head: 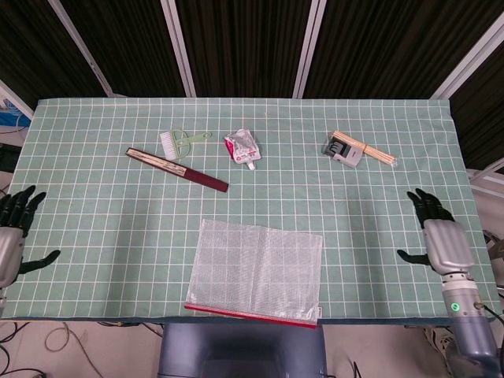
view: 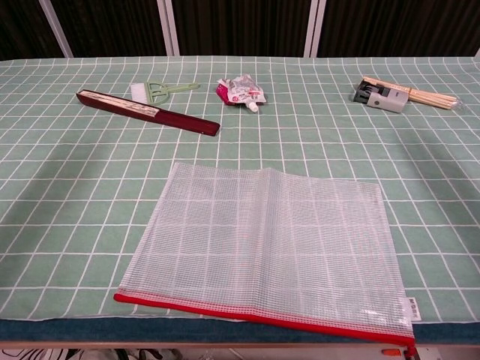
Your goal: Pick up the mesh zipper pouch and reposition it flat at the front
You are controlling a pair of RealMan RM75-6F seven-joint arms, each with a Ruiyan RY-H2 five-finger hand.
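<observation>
Green checked cloth point(head: 394, 205) covers the table, and at its front edge the clear mesh zipper pouch with red zip point(head: 257, 270) lies flat. Left hand point(head: 11, 236) and right hand point(head: 441, 239) are at the table sides, fingers spread, holding nothing. Farther back lie a dark red folded fan point(head: 176, 168) and a crumpled white-red packet point(head: 242, 147).

One mesh pouch point(view: 270, 247), one fan point(view: 148, 112), one brush point(view: 156, 90), one packet point(view: 240, 92), one stamp point(view: 379, 96).
</observation>
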